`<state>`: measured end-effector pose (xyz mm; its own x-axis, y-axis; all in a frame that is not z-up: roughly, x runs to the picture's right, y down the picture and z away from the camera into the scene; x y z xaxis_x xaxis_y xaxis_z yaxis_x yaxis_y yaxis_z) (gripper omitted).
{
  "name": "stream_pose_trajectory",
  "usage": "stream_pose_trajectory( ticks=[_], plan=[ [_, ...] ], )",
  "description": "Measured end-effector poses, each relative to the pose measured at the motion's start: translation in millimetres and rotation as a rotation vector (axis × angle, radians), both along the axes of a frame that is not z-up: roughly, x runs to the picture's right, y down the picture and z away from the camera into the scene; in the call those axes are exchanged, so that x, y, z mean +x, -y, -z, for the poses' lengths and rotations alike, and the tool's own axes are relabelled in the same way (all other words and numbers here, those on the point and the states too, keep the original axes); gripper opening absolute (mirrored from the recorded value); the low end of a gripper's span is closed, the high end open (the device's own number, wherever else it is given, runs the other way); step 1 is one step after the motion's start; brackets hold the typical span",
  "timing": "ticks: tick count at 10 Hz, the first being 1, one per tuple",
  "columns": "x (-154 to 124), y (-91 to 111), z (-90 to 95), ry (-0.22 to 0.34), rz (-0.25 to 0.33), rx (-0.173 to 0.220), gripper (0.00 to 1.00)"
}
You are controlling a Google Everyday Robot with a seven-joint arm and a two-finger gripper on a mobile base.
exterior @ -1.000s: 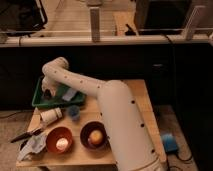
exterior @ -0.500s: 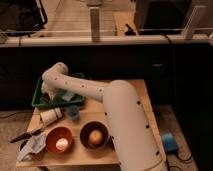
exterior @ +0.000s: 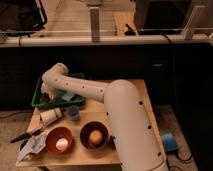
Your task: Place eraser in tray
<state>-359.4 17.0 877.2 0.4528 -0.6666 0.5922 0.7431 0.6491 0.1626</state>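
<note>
The green tray [exterior: 38,98] sits at the table's back left corner. My arm reaches from the lower right across the table and bends down over it. The gripper [exterior: 46,90] hangs at the arm's end, above the left part of the tray. The arm covers much of the tray's inside. The eraser lies in the tray, just to the right of the gripper.
In front of the tray are a white cup on its side [exterior: 51,116] and a small blue cup [exterior: 73,112]. Two reddish bowls [exterior: 60,141] [exterior: 95,136] stand near the front edge. A dark-handled utensil [exterior: 24,135] and a grey wrapper [exterior: 32,145] lie at the front left.
The arm stays bent over the tray, its end only slightly shifted. The cups and bowls have not moved.
</note>
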Motion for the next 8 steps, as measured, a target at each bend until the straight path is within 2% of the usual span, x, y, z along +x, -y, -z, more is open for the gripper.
stream_pose_trajectory(
  ticks=[2, 3, 7, 8],
  plan=[
    [5, 0, 5.4, 0.013, 0.02, -0.003, 0.8],
    [12, 0, 14.3, 0.015, 0.038, 0.001, 0.8],
    [81, -1, 54.4, 0.034, 0.066, 0.015, 0.8],
    [92, -3, 63.7, 0.041, 0.071, 0.017, 0.8]
  ],
)
